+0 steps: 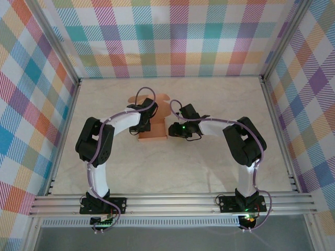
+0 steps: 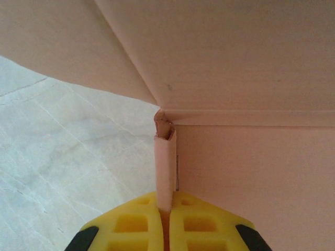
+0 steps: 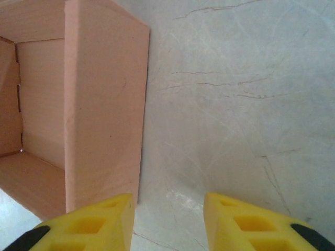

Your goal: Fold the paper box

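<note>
Salmon paper box in left gripper pinch (right gripper spread beside), elbows out.

One paper box, two grippers.
A single piece of salmon-orange card; the pair are the left gripper and right gripper.

Salmon-orange paper box stands partly folded, open-topped.
</note>
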`<action>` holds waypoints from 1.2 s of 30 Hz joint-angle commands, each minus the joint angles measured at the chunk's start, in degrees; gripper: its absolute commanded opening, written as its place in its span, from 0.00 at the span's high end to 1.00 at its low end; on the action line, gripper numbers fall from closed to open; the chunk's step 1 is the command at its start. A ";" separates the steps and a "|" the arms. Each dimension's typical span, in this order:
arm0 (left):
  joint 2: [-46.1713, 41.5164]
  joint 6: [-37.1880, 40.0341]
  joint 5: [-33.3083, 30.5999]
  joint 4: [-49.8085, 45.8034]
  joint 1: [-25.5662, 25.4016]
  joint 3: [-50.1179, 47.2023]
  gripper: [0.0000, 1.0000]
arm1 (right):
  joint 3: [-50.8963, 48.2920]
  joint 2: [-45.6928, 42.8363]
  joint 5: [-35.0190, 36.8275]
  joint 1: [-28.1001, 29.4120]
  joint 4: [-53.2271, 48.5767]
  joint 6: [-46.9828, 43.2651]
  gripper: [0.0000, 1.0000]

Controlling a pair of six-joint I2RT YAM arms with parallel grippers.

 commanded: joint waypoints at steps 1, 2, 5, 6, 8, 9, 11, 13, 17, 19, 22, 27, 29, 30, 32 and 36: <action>3.90 1.68 -5.14 -6.08 -0.89 -0.31 1.00 | 1.11 0.58 -0.72 0.04 0.87 0.39 0.60; 4.21 1.64 -5.72 -6.39 -1.03 -0.08 1.00 | 1.11 0.58 -0.72 0.04 0.86 0.35 0.60; 4.30 1.50 -6.17 -6.28 -1.17 -0.41 1.00 | 1.02 0.51 -0.59 0.04 0.75 0.37 0.60; 4.23 1.41 -5.88 -6.18 -1.16 -0.45 0.99 | 0.94 0.34 -0.32 0.04 0.78 0.39 0.60; 3.67 1.42 -5.17 -5.91 -1.17 -0.59 0.96 | 0.59 -0.10 0.17 0.04 1.05 0.43 0.60; 3.24 1.54 -4.75 -5.74 -1.21 -0.59 0.92 | 0.50 -0.29 0.52 0.08 1.05 0.48 0.60; 2.36 1.52 -4.25 -5.46 -1.15 -0.68 0.87 | 0.41 -0.54 0.77 0.04 1.08 0.39 0.60; 1.50 1.59 -4.16 -5.62 -1.23 -0.58 0.85 | 0.10 -0.77 1.12 0.04 1.28 0.56 0.60; -0.61 1.61 -4.04 -6.46 -1.17 -0.21 0.81 | -0.55 -1.35 1.86 0.03 1.72 0.75 0.61; -1.91 1.72 -4.57 -7.24 -1.17 0.09 0.77 | -0.73 -1.44 2.25 0.04 1.76 0.75 0.61; -3.77 1.81 -4.93 -7.74 -1.17 0.04 0.76 | -0.74 -1.36 2.35 0.04 1.76 0.75 0.61; -5.60 1.63 -4.50 -8.11 -1.17 -0.30 0.72 | -0.65 -1.36 2.59 0.04 1.80 0.79 0.60; -6.29 1.53 -4.30 -7.93 -1.17 -0.57 0.69 | -0.65 -1.45 2.78 0.04 1.66 0.65 0.60; -6.89 1.48 -4.19 -7.71 -1.17 -0.75 0.68 | -0.65 -1.68 3.16 0.04 1.51 0.27 0.59; -8.52 1.73 -3.67 -6.80 -1.12 -1.34 0.65 | -0.65 -2.24 4.26 -0.01 0.71 -0.89 0.59; -14.27 4.68 -2.81 -3.74 -0.99 -3.11 0.54 | -1.15 -4.94 6.73 -0.60 -0.45 -5.31 0.55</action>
